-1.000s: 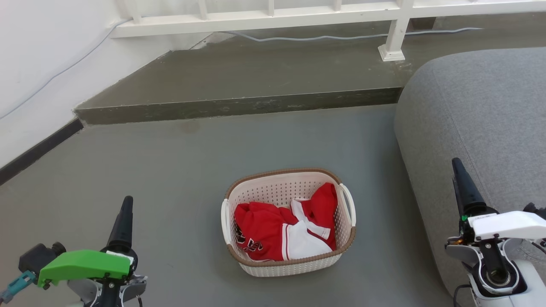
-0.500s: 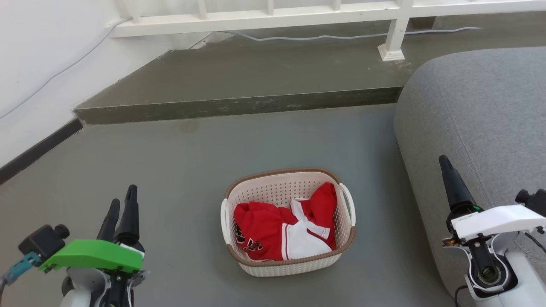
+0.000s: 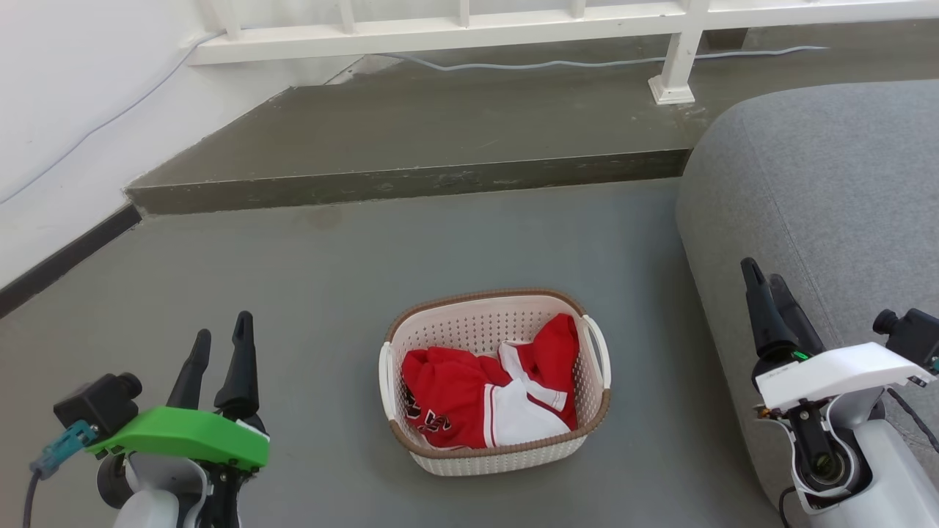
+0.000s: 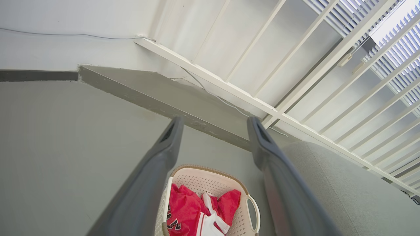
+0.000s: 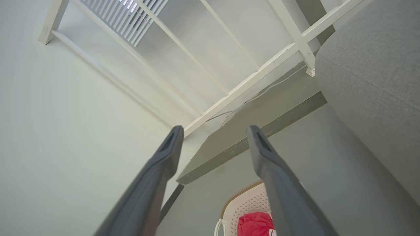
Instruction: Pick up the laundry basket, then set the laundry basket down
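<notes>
The left gripper (image 3: 222,330) stands with its two dark fingers parted and nothing between them, high over the floor to the left of the laundry basket (image 3: 499,458) and well apart from it. The right gripper (image 3: 761,273) is likewise spread and empty (its wrist view shows a clear gap between the fingers), and it is raised in front of the grey sofa (image 3: 829,183) on the basket's right, also apart from the basket. The basket sits upright on the smooth grey floor (image 3: 293,293), midway between the two arms, with a crumpled red and white garment (image 3: 455,396) inside. Beyond it a low raised step (image 3: 440,125), darker and scuffed along its edge, runs across the room. A white railing (image 3: 455,33) stands at the back of the step, with a pale cable (image 3: 587,64) lying along its foot. A white wall (image 3: 66,88) with a dark baseboard (image 3: 66,257) closes the left side.
</notes>
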Available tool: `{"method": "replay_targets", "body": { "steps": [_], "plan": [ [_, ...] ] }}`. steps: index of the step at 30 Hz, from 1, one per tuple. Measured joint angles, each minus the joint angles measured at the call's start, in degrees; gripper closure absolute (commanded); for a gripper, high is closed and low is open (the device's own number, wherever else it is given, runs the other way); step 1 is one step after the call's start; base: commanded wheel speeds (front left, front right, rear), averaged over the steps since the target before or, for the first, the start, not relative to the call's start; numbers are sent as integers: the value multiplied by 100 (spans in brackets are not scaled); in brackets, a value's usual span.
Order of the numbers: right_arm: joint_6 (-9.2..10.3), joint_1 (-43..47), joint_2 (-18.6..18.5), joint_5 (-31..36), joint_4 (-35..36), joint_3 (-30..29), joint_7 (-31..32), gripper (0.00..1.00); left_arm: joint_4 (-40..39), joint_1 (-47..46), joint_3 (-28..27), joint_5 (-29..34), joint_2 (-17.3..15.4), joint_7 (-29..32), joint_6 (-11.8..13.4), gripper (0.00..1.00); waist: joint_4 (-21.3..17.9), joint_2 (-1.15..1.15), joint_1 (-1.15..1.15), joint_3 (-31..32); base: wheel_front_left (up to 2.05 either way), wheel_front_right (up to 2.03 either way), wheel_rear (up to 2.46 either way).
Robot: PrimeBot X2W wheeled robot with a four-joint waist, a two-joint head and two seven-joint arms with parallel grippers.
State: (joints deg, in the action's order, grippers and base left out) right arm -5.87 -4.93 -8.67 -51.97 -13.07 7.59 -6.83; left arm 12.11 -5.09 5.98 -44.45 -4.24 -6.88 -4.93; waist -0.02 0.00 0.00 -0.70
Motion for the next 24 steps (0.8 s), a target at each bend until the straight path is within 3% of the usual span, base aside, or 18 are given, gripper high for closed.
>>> {"method": "replay_targets", "body": {
  "steps": [24],
  "plan": [
    [0,-58,0,1530,47,234,-425,0,-203,-16,157,1623,104,-437,-1,0,-3,0,0,10,0,0,0]
  ]
}}
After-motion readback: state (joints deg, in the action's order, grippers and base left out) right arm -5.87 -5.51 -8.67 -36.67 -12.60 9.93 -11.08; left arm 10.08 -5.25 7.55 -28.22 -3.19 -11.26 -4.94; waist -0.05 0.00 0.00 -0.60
